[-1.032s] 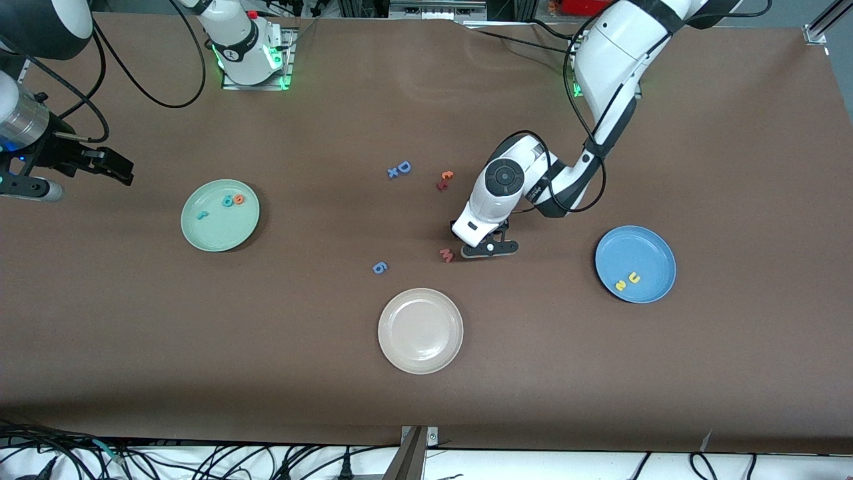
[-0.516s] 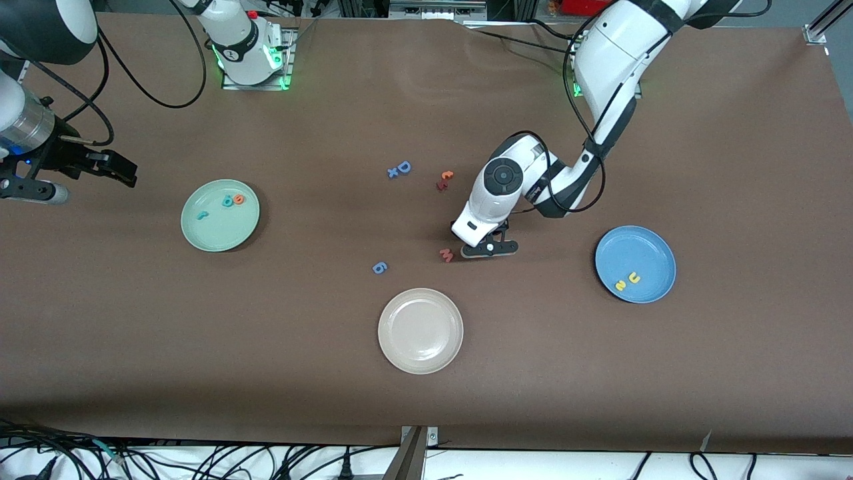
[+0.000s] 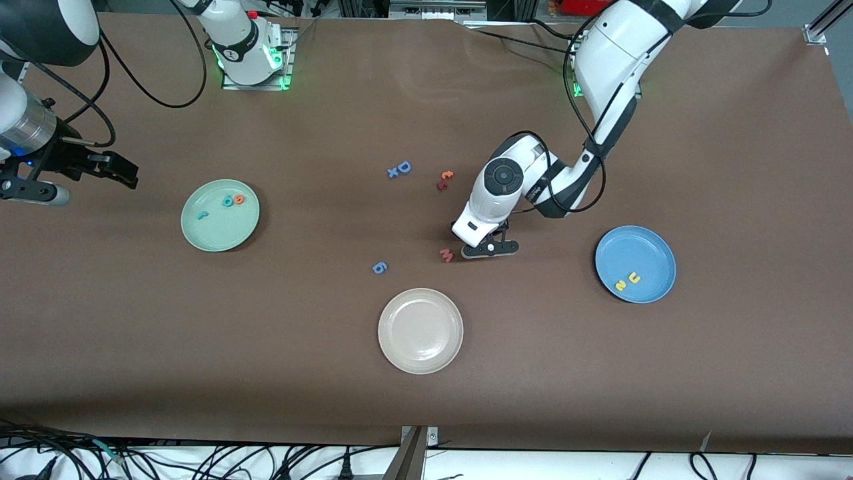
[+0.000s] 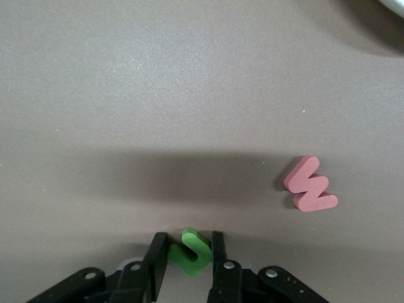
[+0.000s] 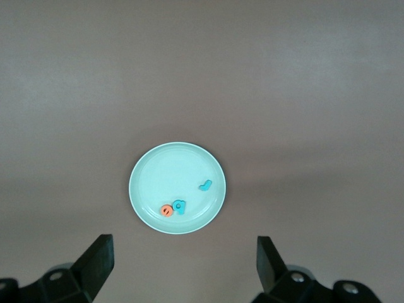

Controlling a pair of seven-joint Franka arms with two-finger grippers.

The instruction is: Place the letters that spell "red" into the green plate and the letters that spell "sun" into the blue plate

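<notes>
Fingertips [image 4: 158,249] of your left gripper [image 4: 187,252] are pressing against both sides of the green "n" [image 4: 189,251], so that gripper is clenching the letter down at the table [image 3: 600,373], near the middle and just beside the pinkish-red "w" [image 3: 446,255]. You are seeing the same "w" [image 4: 310,186] lying flat a little apart from the jaws in the left wrist view. Your right gripper [image 3: 106,170] is waiting with its fingers [image 5: 98,259] spread wide and holding nothing, up over the right arm's end of the table, close to the green plate [image 3: 220,237]. That plate is already carrying the teal "r" [image 3: 202,215], the teal "d" [image 3: 228,200] and the orange "e" [image 3: 238,198], the last two touching. You are finding the blue plate [image 3: 650,243] toward the left arm's end, with the yellow "s" [image 3: 620,285] and yellow "u" [image 3: 634,278] lying side by side in it. A cream-white plate [image 3: 420,331] is sitting nearer to the front camera than the left gripper, and a blue "g" [image 3: 379,268] is lying near it.
</notes>
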